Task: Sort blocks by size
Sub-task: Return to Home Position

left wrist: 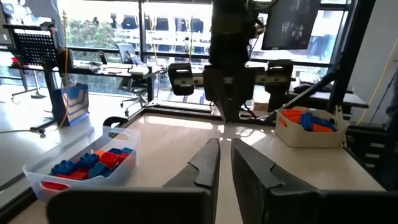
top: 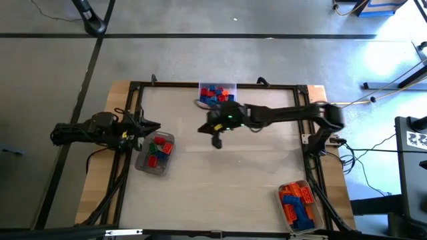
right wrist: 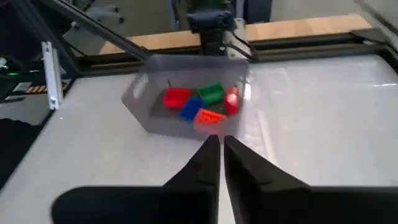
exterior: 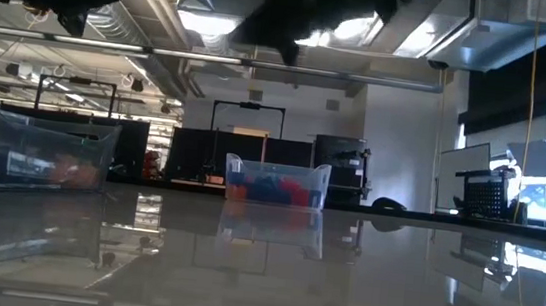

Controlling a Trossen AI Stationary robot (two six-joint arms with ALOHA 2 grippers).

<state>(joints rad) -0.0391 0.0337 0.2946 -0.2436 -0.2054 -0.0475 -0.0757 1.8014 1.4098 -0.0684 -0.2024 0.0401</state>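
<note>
Your table is a pale top in a black frame, and its middle lies bare. The right arm stretches from its base at the right edge out over the middle of the table. The left arm sits folded at the left edge.

Three clear trays stand well apart. The far tray stands at the middle of the far edge. The left tray lies just in front of the left arm. The corner tray sits at the right side, in the corner.

The right gripper hangs above the table just short of the far tray and faces the left tray. Its fingers are drawn close together with nothing between them. The left gripper points inward across the table, just beside the left tray, and its fingers are likewise closed and empty.

You will find all the blocks inside the trays: blue and red blocks in the far tray, red, green, blue and orange blocks in the left tray, and orange and blue blocks in the corner tray.
</note>
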